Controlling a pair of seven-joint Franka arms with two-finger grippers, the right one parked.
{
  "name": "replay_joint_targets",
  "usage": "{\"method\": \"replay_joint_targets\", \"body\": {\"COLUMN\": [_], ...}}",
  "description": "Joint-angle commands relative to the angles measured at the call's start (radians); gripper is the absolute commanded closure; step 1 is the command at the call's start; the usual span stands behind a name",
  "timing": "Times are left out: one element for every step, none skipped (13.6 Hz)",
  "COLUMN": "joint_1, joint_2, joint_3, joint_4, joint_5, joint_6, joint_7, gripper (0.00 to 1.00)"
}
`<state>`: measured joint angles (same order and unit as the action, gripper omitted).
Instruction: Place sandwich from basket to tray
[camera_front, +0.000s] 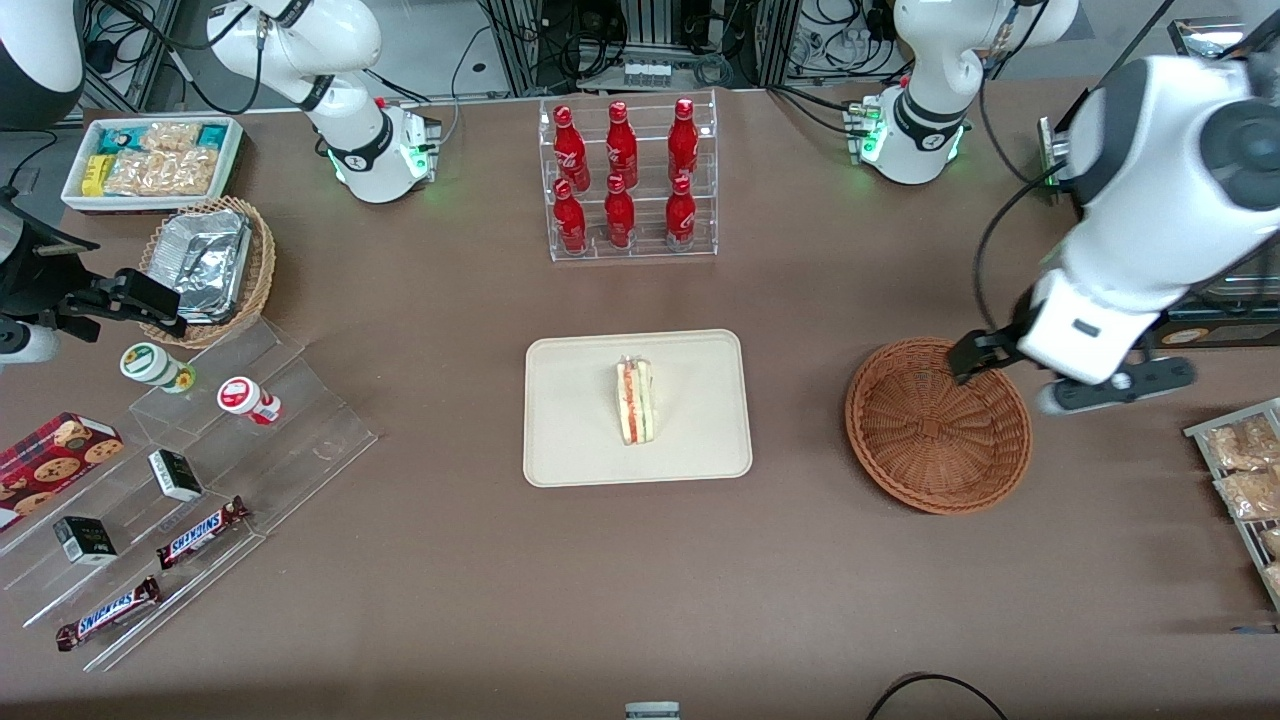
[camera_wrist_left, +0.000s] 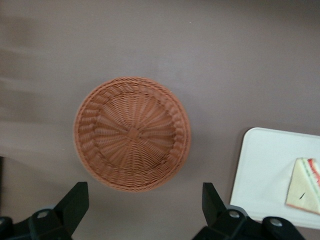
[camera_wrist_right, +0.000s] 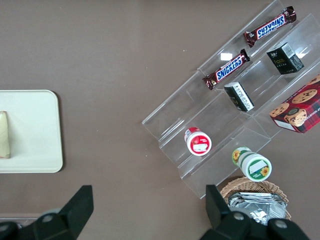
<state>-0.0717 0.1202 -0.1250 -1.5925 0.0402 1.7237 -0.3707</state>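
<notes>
- The tray is seen on the desk well away from the end effector, toward the parked arm's end; it is laid flat, so a stable landing surface is offered.
- The sandwich is found on the tray, standing on one face with its red and green filling turned up; the placing step is judged done.
- The basket is seen directly beneath the end effector, with nothing in it in either view.
- The end effector is held above the basket's rim, on the side farther from the front camera; its fingers are spread wide and nothing is held between them, which is judged to suit a release already made.
</notes>
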Motion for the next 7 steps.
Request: {"method": "replay_joint_targets", "body": {"joint_1": [0.047, 0.055, 0.065, 0.082, 0.092, 0.101, 0.124], "joint_2": [-0.057, -0.069, -0.074, -0.080, -0.086, -0.103, -0.125], "joint_3": [-0.012, -0.012, -0.010, -0.012, -0.012, -0.010, -0.012], "joint_4": [-0.027, -0.030, -0.033, -0.035, -0.037, -0.049, -0.064], "joint_5": [-0.019, -0.017, -0.019, -0.019, -0.019, -0.019, -0.020], "joint_6": [-0.053, -0.076, -0.085, -0.087, -0.090, -0.099, -0.102], "joint_7": [0.079, 0.119, 0.146, 0.153, 0.165, 0.192, 0.223], "gripper": [0.00, 0.00, 0.00, 0.00, 0.00, 0.00, 0.00]}}
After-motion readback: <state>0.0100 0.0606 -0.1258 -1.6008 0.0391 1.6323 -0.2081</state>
